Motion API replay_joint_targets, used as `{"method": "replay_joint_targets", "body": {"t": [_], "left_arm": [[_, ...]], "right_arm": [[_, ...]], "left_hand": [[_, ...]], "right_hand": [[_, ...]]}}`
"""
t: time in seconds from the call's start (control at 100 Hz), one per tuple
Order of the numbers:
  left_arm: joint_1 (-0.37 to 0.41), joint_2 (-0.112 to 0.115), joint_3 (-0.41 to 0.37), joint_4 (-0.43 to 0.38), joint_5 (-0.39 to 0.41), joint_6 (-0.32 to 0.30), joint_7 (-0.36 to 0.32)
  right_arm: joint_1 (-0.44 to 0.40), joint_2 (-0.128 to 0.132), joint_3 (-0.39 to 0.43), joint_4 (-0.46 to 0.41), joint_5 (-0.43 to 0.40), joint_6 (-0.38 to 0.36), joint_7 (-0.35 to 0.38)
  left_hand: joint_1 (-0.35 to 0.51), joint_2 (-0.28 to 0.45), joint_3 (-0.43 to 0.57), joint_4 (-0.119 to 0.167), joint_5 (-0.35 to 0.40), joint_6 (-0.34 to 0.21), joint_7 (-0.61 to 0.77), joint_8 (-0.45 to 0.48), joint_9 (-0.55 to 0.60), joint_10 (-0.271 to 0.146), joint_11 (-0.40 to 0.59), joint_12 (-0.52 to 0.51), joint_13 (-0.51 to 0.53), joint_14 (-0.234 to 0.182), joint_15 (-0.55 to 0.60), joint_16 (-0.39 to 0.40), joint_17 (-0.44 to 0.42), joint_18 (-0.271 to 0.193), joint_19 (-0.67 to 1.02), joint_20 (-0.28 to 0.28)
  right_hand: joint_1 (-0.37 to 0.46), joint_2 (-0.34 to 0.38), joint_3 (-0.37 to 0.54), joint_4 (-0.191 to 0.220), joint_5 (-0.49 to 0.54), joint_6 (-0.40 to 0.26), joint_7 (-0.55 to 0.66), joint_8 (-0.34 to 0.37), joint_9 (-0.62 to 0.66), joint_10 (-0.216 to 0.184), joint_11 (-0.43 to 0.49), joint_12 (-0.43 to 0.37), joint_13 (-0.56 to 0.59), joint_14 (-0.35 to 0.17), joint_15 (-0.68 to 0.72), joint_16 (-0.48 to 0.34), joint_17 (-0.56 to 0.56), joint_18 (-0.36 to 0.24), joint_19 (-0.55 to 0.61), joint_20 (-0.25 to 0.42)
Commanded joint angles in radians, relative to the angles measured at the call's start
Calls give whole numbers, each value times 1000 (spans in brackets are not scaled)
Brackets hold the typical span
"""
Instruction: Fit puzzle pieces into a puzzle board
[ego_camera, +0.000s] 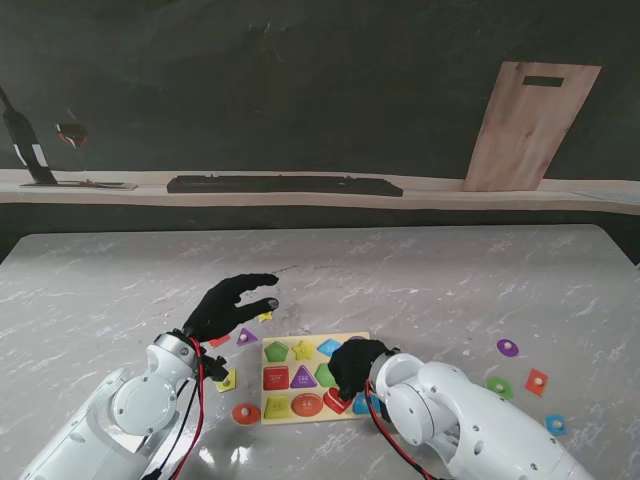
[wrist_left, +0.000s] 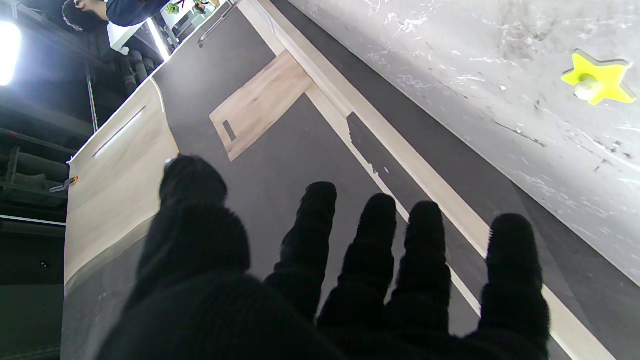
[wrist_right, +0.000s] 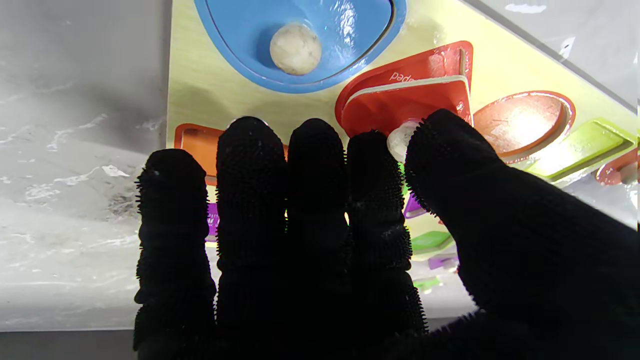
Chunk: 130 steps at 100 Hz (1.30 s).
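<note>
Puzzle board (ego_camera: 312, 378): flat on the marble counter (ego_camera: 420, 280), near edge; partial lettering "pade" legible in the red recess. Right hand (wrist_right: 350, 225): palm down over the board, fingers together, thumb and forefinger pinching the knob of the red piece (wrist_right: 400, 107), tilted half out of its recess. Left hand (ego_camera: 232, 305): raised beside the board, fingers spread, holding nothing; yellow star piece (wrist_left: 595, 80) loose on the counter beyond it.

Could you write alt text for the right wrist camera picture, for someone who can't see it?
A black-gloved right hand pinches the knob of a red puzzle piece, holding it tilted over its red slot in a pale wooden puzzle board. A blue piece already sits in the board.
</note>
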Motion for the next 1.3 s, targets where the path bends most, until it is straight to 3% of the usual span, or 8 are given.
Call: {"method": "replay_joint_targets", "body": {"t": [0.0, 0.66, 0.94, 1.05, 1.13, 1.23, 1.27, 1.29], "left_arm": [[3, -3, 0, -6, -2, 1, 2], [5, -2, -2, -9, -3, 0, -1], [8, -2, -4, -11, -3, -4, -1], [9, -2, -5, -12, -5, -5, -2], [9, -2, -5, -13, -6, -4, -2], [10, -2, -5, -14, -5, -4, 0], [10, -2, -6, -14, -5, -4, -1], [10, -2, -6, -14, -5, -4, -1]], "right_arm": [[-1, -4, -8, 3, 2, -6, 7], [57, -8, -84, 73, -34, -26, -39], [77, -2, -123, 87, -96, -55, -45], [77, 0, -131, 88, -127, -63, -54], [71, 0, -128, 85, -145, -64, -64], [60, 1, -117, 77, -182, -68, -75], [56, 1, -111, 73, -189, -68, -77], [53, 1, -108, 71, -192, -67, -78]], "left_hand": [[-8, 28, -9, 33, 19, -21, -3, 9, -5, -5, -5, 3, 19, 7, 17, 14, -10, -163, 22, -2], [-11, 26, -9, 32, 19, -24, -1, 10, -1, -5, -3, 3, 21, 7, 18, 15, -9, -164, 22, -2], [-9, 26, -8, 33, 20, -21, -1, 10, 1, -3, -4, 4, 22, 9, 19, 16, -9, -163, 22, -2], [-11, 27, -9, 33, 19, -22, -2, 9, 3, -5, -3, 4, 22, 7, 19, 16, -8, -162, 22, -2], [-10, 27, -9, 33, 20, -23, -2, 10, 3, -3, -3, 5, 21, 8, 19, 16, -9, -163, 22, -2], [-9, 27, -8, 33, 19, -21, -2, 9, 2, -3, -4, 5, 21, 8, 18, 16, -9, -163, 22, -2], [-10, 26, -9, 33, 20, -21, -2, 9, 2, -4, -4, 5, 21, 7, 19, 16, -9, -164, 22, -2], [-10, 27, -9, 33, 19, -21, -2, 9, 2, -4, -4, 5, 21, 8, 18, 16, -9, -164, 22, -2]], "right_hand": [[57, 26, 43, 32, 30, -29, 16, 22, -1, 64, 36, 8, 22, 6, 33, 8, 0, 47, 40, 23], [45, 25, 39, 34, 22, -49, 19, 26, -5, 50, 40, 10, 18, -5, 38, 9, 4, 38, 42, 24], [33, -21, 41, 42, 25, -77, 30, 28, -4, 38, 49, 12, 21, -18, 46, 12, 12, 33, 45, 24], [-46, -73, 28, 34, 34, -141, 60, 54, 1, 10, 77, 39, 32, -31, 62, 18, 28, 31, 53, 25], [-131, -92, -7, 15, 48, -144, 56, 71, 3, 8, 84, 61, 33, -30, 73, 22, 28, 41, 59, 28], [-252, -39, -39, 68, 100, -118, -16, 158, 13, 9, 82, 87, 39, -25, 84, 24, 34, 52, 67, 33], [-288, -19, -43, 114, 118, -107, -44, 213, 18, 12, 84, 88, 41, -23, 88, 24, 35, 57, 70, 35], [-305, -5, -51, 153, 126, -101, -69, 280, 20, 13, 85, 88, 43, -21, 91, 23, 35, 60, 72, 37]]}}
